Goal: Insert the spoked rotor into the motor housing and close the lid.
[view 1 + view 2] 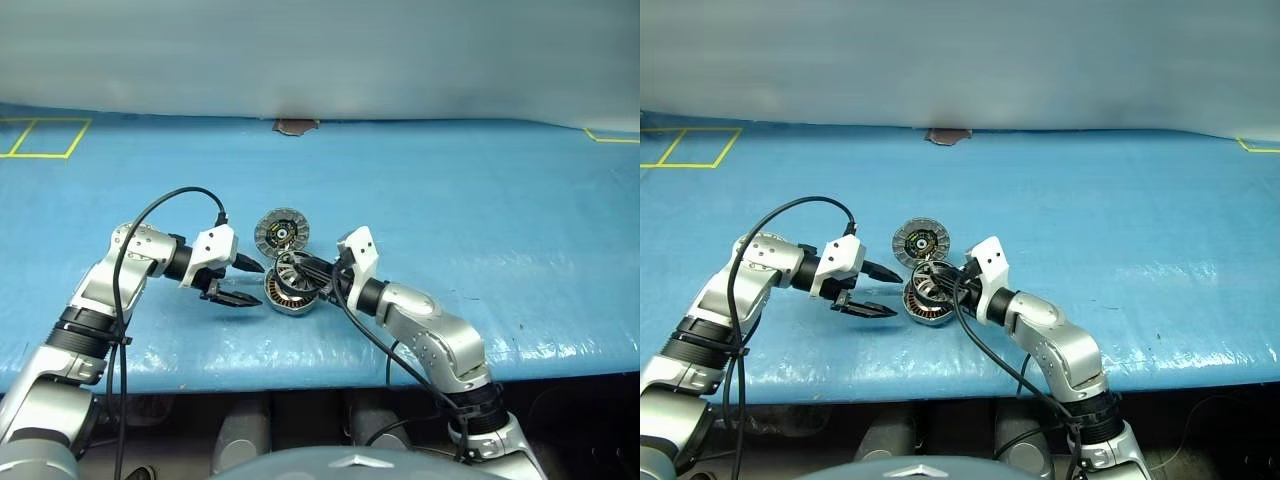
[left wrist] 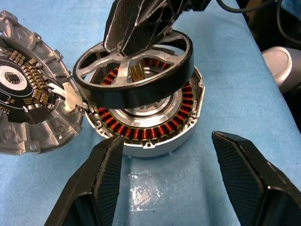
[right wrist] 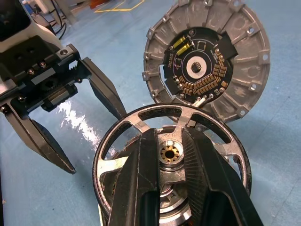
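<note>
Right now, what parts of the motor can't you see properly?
- The spoked rotor hub's sides, right wrist view: the right gripper covers them.
- The motor housing far windings, left wrist view: the tilted rotor hides them.
- The lid, left wrist view: cut off by the edge.
- Whether the rotor touches the housing: cannot tell.

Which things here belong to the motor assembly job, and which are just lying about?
Job:
- spoked rotor, held tilted over the housing by the right gripper
- motor housing
- lid, lying open
- left gripper, open

Lying about:
- brown scrap
- yellow tape marks
</note>
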{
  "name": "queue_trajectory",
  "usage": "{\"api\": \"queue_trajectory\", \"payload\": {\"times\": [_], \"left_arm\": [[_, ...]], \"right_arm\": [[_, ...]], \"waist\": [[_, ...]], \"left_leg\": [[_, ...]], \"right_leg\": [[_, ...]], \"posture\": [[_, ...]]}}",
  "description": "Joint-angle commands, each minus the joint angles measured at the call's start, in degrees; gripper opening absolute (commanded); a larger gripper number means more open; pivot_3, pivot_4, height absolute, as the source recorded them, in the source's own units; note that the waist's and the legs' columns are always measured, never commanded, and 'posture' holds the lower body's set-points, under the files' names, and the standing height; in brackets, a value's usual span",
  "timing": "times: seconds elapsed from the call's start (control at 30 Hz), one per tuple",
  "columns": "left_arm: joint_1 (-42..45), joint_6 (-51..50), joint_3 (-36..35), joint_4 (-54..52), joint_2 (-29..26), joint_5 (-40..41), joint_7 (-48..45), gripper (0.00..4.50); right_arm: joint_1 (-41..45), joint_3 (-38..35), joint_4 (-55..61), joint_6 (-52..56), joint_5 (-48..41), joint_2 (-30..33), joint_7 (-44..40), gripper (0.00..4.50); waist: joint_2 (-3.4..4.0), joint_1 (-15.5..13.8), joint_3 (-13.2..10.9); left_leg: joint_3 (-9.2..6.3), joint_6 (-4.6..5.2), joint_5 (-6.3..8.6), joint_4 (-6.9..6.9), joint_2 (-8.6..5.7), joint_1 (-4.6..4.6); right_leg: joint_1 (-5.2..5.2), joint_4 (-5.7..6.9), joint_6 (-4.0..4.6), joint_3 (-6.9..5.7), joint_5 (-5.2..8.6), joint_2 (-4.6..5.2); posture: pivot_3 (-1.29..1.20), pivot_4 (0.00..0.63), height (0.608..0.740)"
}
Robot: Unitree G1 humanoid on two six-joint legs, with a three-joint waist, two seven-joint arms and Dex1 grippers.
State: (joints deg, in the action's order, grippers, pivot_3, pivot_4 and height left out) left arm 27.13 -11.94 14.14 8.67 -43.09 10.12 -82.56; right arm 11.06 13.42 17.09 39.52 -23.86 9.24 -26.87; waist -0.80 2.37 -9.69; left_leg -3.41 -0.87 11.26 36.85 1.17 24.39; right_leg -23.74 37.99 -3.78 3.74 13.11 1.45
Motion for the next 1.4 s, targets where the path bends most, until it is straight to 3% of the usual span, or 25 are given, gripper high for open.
{"api": "queue_trajectory", "payload": {"times": [0.03, 0.63, 1.4], "left_arm": [[0.93, 0.47, -0.60, -0.03, -0.67, 0.14, -0.49, 3.27], [0.45, 0.53, -1.20, 0.74, -2.12, 0.30, -0.79, 3.27], [-2.18, 0.03, -2.53, 2.71, -0.90, 1.81, 0.54, 3.27]], "right_arm": [[1.04, 0.45, 3.83, -0.04, 0.03, 0.18, 0.30, 0.36], [1.48, 4.85, 3.92, -0.36, 3.06, 1.69, 0.33, 0.36], [2.29, 5.23, 0.54, -1.06, 6.32, 2.39, -0.94, 0.36]], "waist": [[0.00, 0.00, 0.00], [0.00, 0.05, 0.00], [0.00, 0.03, 0.00]], "left_leg": [[0.00, 0.00, 0.00, -0.01, 0.00, 0.00], [0.00, 0.00, 0.00, -0.05, 0.00, 0.02], [0.00, 0.00, 0.00, -0.05, 0.00, 0.03]], "right_leg": [[-0.01, 0.00, 0.00, 0.00, 0.00, 0.00], [-0.03, -0.03, 0.01, 0.00, 0.00, 0.00], [-0.04, -0.04, 0.01, 0.00, 0.00, 0.00]], "posture": [[0.00, 0.150, 0.740], [0.00, 0.150, 0.740], [0.00, 0.150, 0.740]]}}
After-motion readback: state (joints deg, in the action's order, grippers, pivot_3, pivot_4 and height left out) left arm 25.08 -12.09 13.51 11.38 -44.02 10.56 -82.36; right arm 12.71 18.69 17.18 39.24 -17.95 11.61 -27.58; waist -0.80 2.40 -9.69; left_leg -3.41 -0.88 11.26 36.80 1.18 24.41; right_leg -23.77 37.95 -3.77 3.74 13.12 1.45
